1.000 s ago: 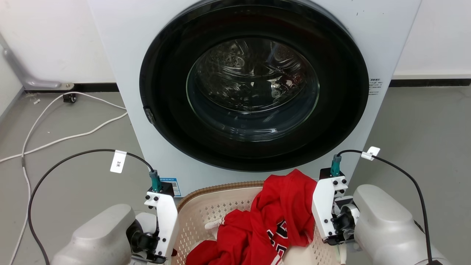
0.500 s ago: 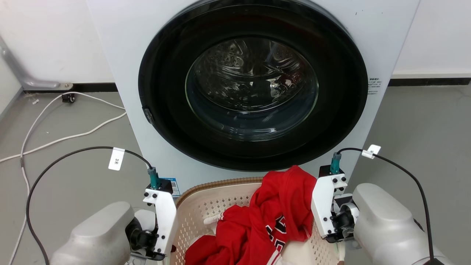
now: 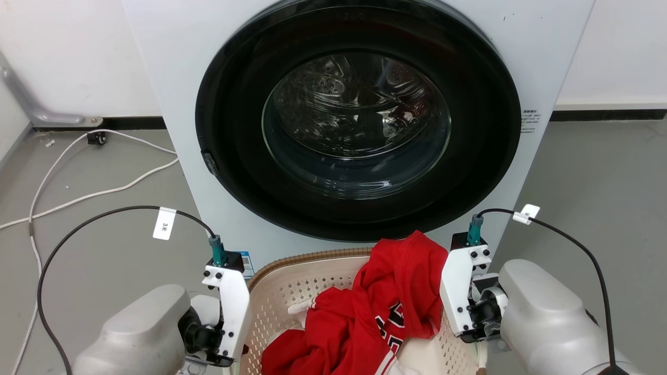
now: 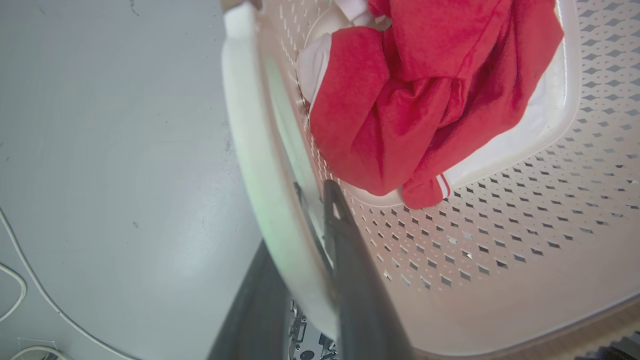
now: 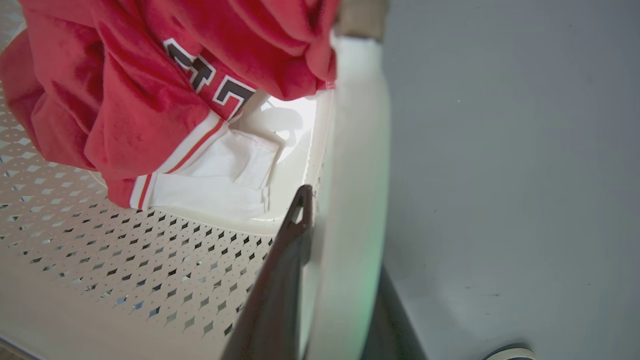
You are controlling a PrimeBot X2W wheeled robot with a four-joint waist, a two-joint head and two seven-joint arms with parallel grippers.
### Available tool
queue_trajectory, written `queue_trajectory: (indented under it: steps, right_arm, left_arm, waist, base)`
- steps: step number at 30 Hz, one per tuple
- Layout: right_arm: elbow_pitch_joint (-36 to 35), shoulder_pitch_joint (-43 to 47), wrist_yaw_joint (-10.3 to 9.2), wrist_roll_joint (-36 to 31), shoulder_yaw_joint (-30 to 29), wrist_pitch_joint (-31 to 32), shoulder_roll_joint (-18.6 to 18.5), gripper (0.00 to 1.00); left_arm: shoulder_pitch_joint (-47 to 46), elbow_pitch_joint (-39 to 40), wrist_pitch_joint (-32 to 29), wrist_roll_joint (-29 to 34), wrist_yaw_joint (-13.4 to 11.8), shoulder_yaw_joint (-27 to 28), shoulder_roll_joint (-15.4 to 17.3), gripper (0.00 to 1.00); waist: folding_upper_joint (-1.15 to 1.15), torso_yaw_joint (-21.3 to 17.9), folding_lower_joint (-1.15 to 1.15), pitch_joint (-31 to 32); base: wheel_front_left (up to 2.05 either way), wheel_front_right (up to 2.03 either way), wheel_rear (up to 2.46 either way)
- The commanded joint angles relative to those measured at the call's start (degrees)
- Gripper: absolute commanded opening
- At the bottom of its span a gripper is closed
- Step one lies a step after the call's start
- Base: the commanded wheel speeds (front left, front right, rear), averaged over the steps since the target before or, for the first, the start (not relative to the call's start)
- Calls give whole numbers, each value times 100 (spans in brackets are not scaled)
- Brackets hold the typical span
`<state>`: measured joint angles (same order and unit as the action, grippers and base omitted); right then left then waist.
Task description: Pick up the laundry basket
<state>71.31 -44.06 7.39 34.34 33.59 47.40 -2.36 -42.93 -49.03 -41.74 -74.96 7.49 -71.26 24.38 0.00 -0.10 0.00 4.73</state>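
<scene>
clamping the laundry basket [image 3: 312, 260] walls — left gripper [image 4: 300, 220], right gripper [image 5: 340, 230] — red jersey [image 3: 385, 307], white cloth [image 5: 215, 175] inside.

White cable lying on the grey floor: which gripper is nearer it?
Left. The left gripper clamps the cream-white perforated plastic laundry basket on the wall facing the white cable; the right gripper clamps the opposite wall, farther away.

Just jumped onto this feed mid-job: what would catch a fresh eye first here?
The big black round washer door dominates the top of the head view, shut, right behind the laundry basket. A bright red jersey is heaped in that basket, rising over its far rim. The left claw and right claw each straddle a side wall, one finger inside and one outside.
</scene>
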Motion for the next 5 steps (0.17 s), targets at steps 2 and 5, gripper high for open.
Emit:
queue_trajectory:
  steps: [2, 5]
  right_arm:
    - [-5, -124, 18, 40, 56, -29, -95, 0]
    - [-4, -124, 18, 71, 82, -32, -95, 0]
  left_arm:
    - [-47, -69, -47, 28, -6, -50, 80, 0]
    - [-45, -73, -45, 27, -6, -54, 78, 0]
  waist:
    - [0, -1, 0, -2]
    - [0, -4, 0, -1]
  base:
    - [0, 0, 0]
    - [0, 0, 0]
